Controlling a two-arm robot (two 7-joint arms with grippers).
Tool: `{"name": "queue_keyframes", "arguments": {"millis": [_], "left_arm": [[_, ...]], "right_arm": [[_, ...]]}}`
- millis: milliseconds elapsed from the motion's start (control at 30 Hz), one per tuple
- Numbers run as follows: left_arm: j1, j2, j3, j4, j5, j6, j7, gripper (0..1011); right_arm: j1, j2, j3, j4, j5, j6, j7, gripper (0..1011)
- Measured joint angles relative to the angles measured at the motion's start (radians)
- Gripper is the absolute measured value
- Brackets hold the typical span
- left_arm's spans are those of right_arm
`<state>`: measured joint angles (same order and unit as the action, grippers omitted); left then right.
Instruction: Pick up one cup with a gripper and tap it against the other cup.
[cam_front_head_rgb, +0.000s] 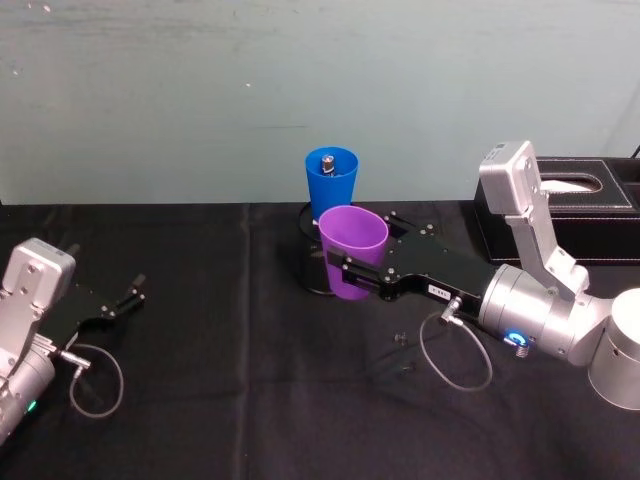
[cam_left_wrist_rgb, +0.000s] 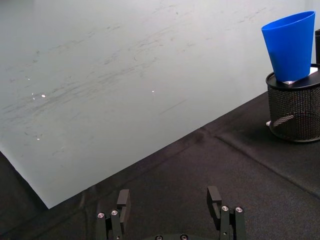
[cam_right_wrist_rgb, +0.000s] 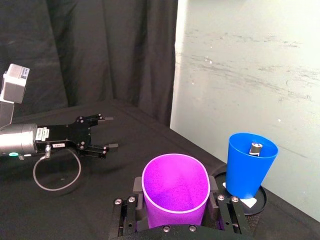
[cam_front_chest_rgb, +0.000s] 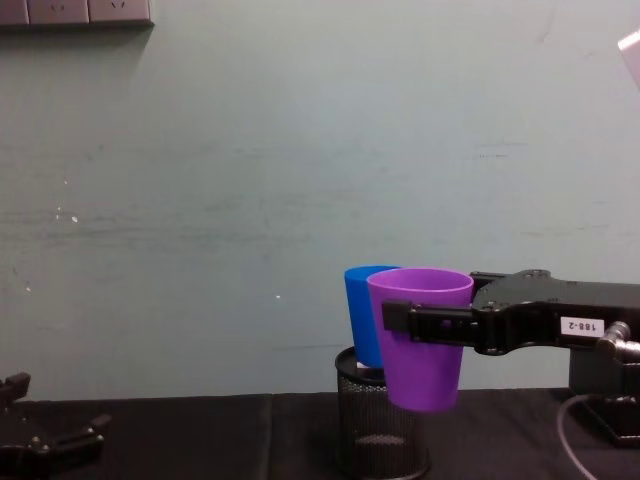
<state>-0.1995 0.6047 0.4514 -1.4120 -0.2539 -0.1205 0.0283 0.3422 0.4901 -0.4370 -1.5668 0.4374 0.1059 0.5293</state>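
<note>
1. Table (cam_front_head_rgb: 250, 400), black cloth over it. It carries everything below.
2. Tissue box (cam_front_head_rgb: 590, 215), black, at the far right corner. No part in your task.
3. Right gripper (cam_front_head_rgb: 352, 275), reaching in from the right edge toward the middle of the table. Its fingers are clamped on either side of the purple cup, high on the wall.
4. Left gripper (cam_left_wrist_rgb: 170, 202), parked low near the left edge, fingers spread wide and holding nothing.
5. Mesh pen holder (cam_front_chest_rgb: 380, 435), toward the middle of the far edge. It serves as a stand.
6. Blue cup (cam_front_head_rgb: 331, 180), upright, seated in the top of the holder.
7. Purple cup (cam_front_head_rgb: 352, 235), upright and lifted clear of the table, just on the near side of the blue cup. The right wrist view shows a narrow gap between the two walls.
8. Small metal piece (cam_front_head_rgb: 326, 161) inside the blue cup; what it is cannot be told.

Status: you have the pick-up done — cup gripped and raised. By my reading the tap is what remains: a short push toward the far edge should bring the two walls together.
</note>
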Motion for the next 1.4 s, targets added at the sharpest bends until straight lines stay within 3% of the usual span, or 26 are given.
{"name": "queue_keyframes", "arguments": {"millis": [1400], "left_arm": [[0.0,0.0,0.0,0.0,0.0,0.0,0.0,1000]], "right_arm": [[-0.001,0.0,0.0,0.0,0.0,-0.001,0.001,722]]}}
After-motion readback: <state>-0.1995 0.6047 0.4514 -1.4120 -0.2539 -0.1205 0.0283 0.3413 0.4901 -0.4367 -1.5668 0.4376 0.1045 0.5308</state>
